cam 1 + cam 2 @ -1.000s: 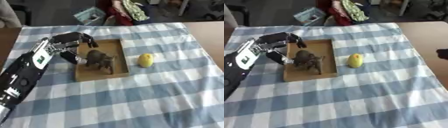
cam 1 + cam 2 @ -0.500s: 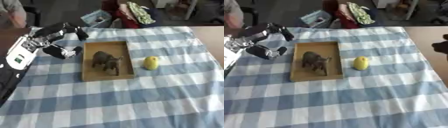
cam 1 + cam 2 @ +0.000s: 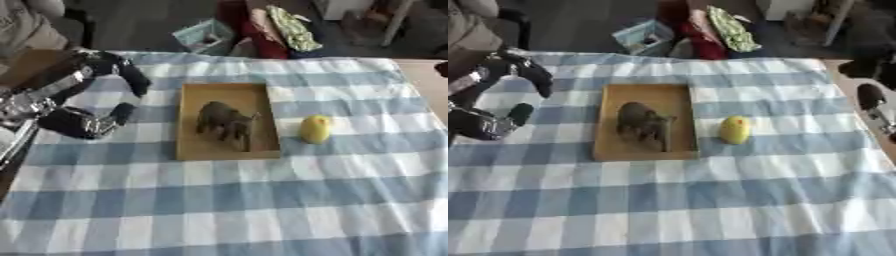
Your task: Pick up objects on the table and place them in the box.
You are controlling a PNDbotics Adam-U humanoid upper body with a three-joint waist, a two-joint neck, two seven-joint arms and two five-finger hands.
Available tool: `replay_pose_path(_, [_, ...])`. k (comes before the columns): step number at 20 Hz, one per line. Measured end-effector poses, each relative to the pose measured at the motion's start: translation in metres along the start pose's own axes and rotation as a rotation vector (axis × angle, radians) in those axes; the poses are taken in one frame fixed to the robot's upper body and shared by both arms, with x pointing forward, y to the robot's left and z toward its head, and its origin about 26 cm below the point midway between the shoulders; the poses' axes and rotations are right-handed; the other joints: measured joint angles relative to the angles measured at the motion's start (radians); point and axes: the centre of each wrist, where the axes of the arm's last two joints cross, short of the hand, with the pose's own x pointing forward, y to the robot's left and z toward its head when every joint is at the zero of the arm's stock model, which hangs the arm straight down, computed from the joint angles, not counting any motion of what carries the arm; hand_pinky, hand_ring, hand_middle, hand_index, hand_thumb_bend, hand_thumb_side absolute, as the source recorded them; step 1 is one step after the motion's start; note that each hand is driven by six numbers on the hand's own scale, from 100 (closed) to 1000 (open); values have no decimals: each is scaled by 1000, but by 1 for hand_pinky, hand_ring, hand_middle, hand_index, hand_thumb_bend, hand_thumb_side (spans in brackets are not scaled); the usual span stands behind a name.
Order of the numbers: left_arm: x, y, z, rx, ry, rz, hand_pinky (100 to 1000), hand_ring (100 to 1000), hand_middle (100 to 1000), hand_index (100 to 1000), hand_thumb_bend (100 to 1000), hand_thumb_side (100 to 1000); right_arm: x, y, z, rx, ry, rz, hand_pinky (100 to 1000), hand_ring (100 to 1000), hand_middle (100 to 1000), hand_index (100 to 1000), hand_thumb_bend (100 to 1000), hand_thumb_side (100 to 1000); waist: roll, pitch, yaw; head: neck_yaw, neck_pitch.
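Observation:
A shallow wooden box (image 3: 197, 150) lies on the blue and white checked cloth. A dark grey toy elephant (image 3: 226, 122) stands inside it. A yellow lemon-like fruit (image 3: 315, 129) rests on the cloth just right of the box. My left hand (image 3: 77, 122) hovers left of the box, open and holding nothing, with a wide gap between thumb and fingers. My right hand (image 3: 871, 95) shows only as dark shapes at the right edge of the right eye view, well right of the fruit.
The bare wooden table (image 3: 846, 85) shows past the cloth's right side. Beyond the far edge, a light blue basket (image 3: 206, 37) and a heap of red and green cloth (image 3: 280, 27) lie on the floor. A person's sleeve (image 3: 26, 22) is at top left.
My left hand has drawn back leftward from the box, leaving the elephant inside. The camera has shifted, and my right hand now shows at the right edge.

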Motion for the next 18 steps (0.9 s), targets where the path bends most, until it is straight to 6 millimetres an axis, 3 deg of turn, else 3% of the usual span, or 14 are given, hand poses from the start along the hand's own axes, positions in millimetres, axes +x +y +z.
replay_pose_path(8, [17, -20, 22, 116, 81, 104, 823, 561, 558, 771, 100, 520, -15, -11, -16, 126, 22, 94, 827, 824, 723, 885, 100, 419, -8, -6, 55, -24, 6])
replay_pose_path(18, [29, -30, 28, 182, 109, 155, 830, 561, 558, 771, 100, 560, -50, -3, -17, 302, 128, 168, 825, 829, 735, 865, 100, 473, -13, -7, 107, -40, 18])
